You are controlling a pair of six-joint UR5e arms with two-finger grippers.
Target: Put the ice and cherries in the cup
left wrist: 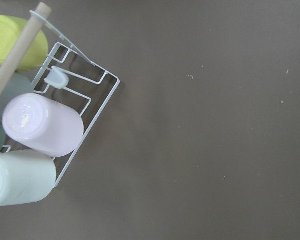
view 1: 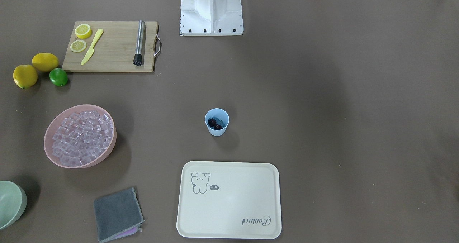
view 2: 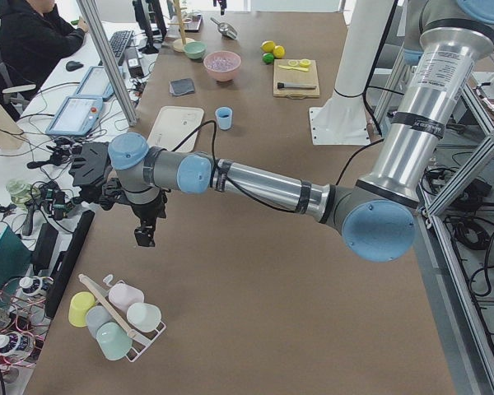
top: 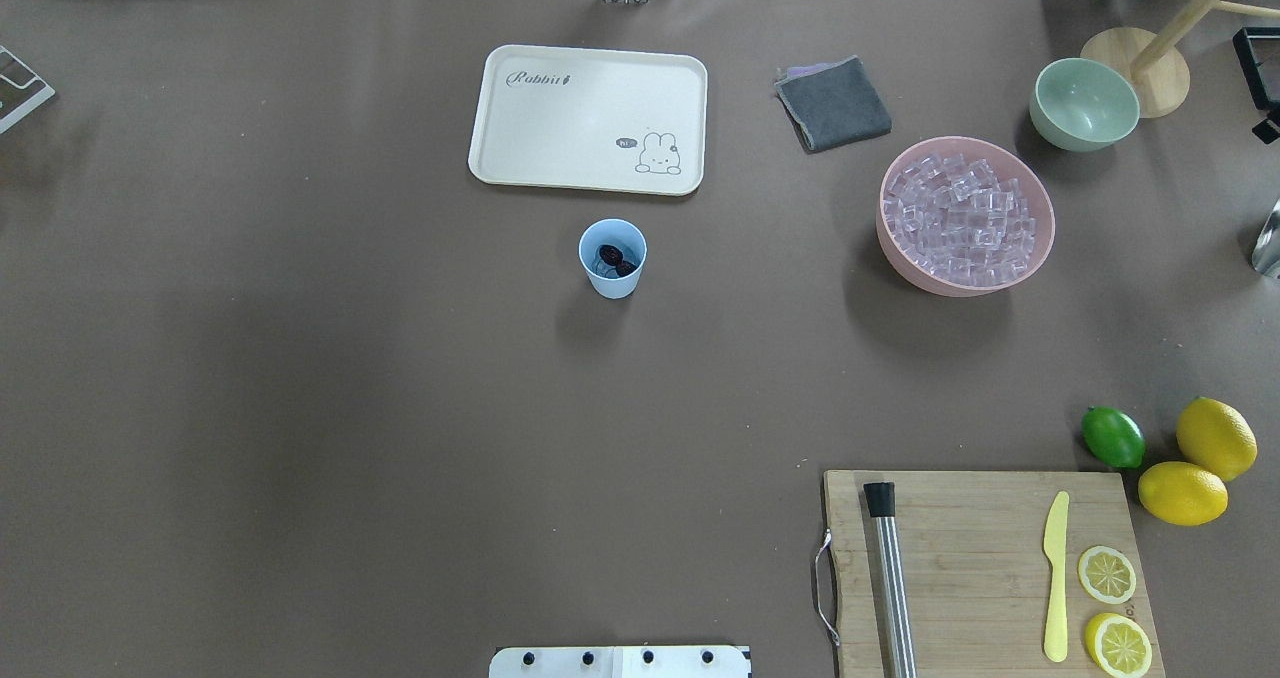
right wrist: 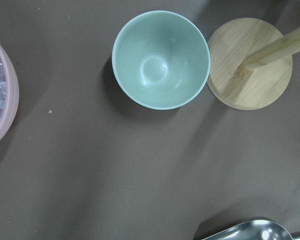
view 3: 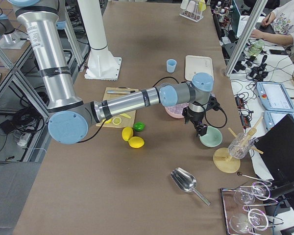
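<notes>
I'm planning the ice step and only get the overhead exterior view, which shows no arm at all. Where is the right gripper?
Observer: The right gripper hangs high above the table near the pale green bowl, just outside your frame. I cannot tell how its jaws stand.
Operator: There's a metal sliver at my right edge. What is it?
Observer: It is a metal scoop. It lies on the table past the green bowl, and nothing holds it.
</notes>
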